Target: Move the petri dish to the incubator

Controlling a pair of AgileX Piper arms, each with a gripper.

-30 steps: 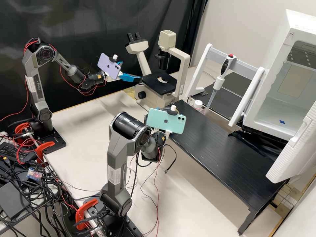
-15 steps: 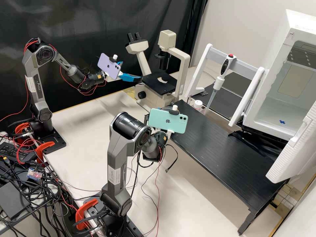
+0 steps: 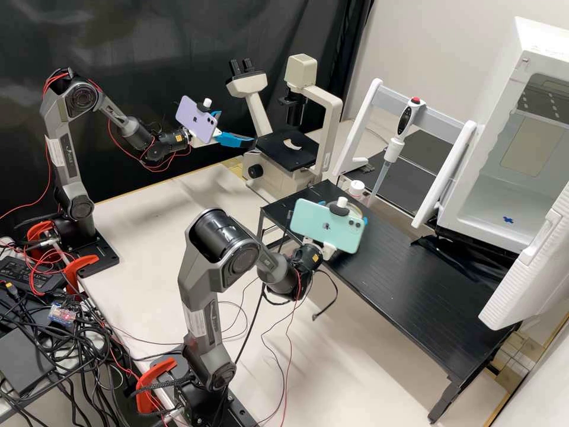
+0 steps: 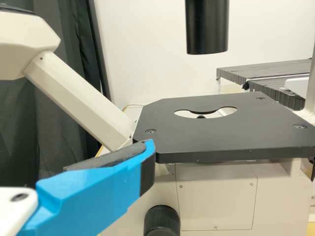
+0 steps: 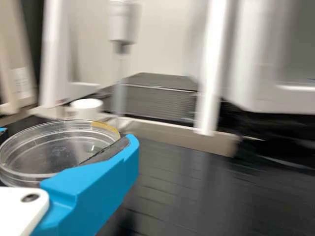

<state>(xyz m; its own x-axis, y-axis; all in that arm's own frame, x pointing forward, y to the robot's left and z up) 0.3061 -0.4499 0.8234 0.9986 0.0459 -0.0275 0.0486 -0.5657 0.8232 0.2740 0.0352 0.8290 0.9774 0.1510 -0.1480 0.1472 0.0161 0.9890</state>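
Incubator (image 3: 493,204) stands open beside black bench (image 3: 415,290), pale wall (image 3: 438,47) behind.

Your clear, round dish (image 5: 59,147), yellow-marked at its rim, sits in the right gripper (image 3: 347,210); your white incubator (image 3: 489,204) stands open.

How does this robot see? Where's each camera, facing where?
High view: fixed apart, facing forward and down over the black bench; left arm and right arm show.
Left wrist view: on the left arm, facing the microscope; one of its open jaws shows.
Right wrist view: on the right arm, facing the pipette; its jaws, closed on the petri dish, show.
Shared: high and left wrist views, microscope; high and right wrist views, pipette.
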